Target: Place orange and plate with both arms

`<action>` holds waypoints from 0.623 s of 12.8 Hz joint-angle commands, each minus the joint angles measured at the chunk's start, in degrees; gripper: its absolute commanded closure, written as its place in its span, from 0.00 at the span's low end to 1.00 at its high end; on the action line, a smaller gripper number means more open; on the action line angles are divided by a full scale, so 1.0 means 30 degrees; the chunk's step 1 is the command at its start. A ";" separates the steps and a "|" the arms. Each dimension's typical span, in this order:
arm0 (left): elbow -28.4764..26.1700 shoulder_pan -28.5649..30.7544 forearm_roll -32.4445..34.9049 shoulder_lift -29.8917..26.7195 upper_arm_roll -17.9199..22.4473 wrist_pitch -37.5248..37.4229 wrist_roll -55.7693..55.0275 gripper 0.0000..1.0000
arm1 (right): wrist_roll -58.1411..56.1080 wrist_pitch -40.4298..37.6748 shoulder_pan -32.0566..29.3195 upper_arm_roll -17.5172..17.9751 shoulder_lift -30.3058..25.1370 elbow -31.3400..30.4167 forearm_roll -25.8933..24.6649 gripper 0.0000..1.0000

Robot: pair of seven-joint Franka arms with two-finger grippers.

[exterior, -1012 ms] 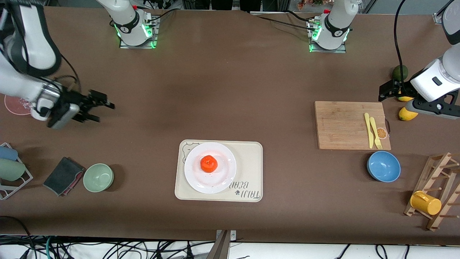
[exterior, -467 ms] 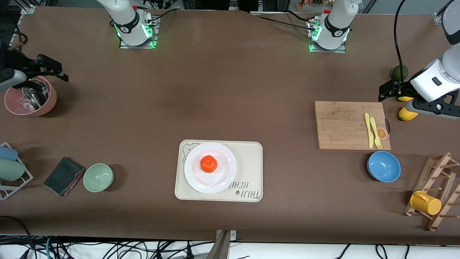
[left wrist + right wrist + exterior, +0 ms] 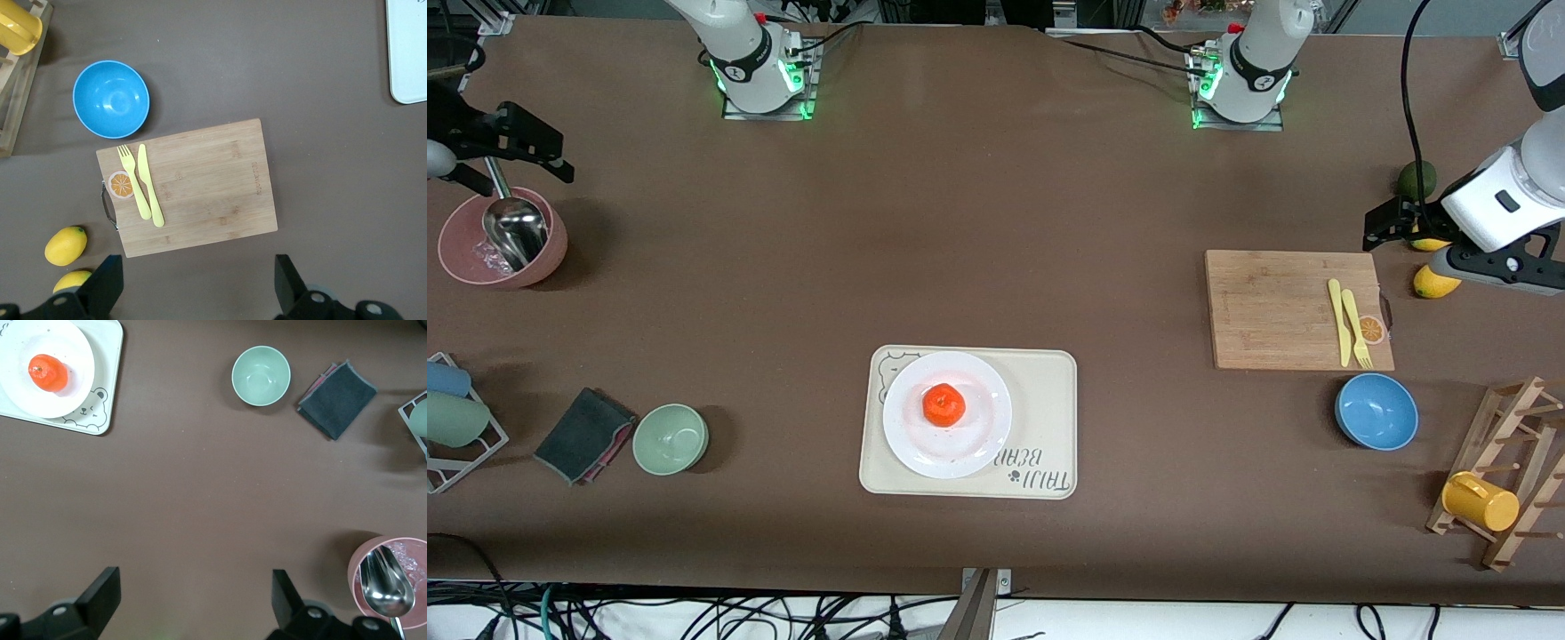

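The orange (image 3: 943,404) sits at the middle of the plate (image 3: 980,442), and the plate rests on the cream tray (image 3: 1040,418) with the bear drawing, which lies on the bench (image 3: 996,231) near the front camera; judged from this, fruit and dish are already set where the task wants them, the fruit centred so it will not roll off the shallow rim. Taking the plate as the landmark, both arms are well apart from it and neither holds anything. The right tool (image 3: 520,147) hangs high toward the right arm's end of the bench, above the pink bowl (image 3: 551,253) that holds a metal ladle (image 3: 514,227), its fingers (image 3: 100,590) spread apart and empty. The left tool (image 3: 1392,224) hangs toward the left arm's end, over the yellow lemons (image 3: 1436,283) beside the cutting board (image 3: 1280,307), its fingers (image 3: 107,280) likewise apart with nothing between them. Around the plate, all well clear of it, are a green bowl (image 3: 671,437) and a dark folded cloth (image 3: 585,434) toward the right arm's end, and toward the left arm's end a blue bowl (image 3: 1376,411), a yellow knife and fork (image 3: 1350,322) on the board, and a wooden rack (image 3: 1507,471) with a yellow cup (image 3: 1480,501). Nothing stands between either arm and the plate
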 commanded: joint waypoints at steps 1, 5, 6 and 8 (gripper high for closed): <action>0.0240 -0.0049 0.0148 0.0099 0.0034 -0.0100 0.0382 0.00 | 0.0293 -0.0378 -0.0001 -0.0081 0.0626 0.0714 -0.0361 0.00; 0.0269 -0.0049 0.0148 0.0099 0.0034 -0.0100 0.0382 0.00 | 0.0351 -0.0289 0.0088 -0.0052 0.0862 0.0772 -0.0333 0.00; 0.0269 -0.0049 0.0148 0.0099 0.0034 -0.0100 0.0382 0.00 | 0.0351 -0.0260 0.0030 -0.0110 0.1007 0.0801 -0.0361 0.00; 0.0269 -0.0049 0.0148 0.0099 0.0034 -0.0100 0.0382 0.00 | 0.0351 -0.0318 0.0000 -0.0169 0.1126 0.1092 -0.0390 0.00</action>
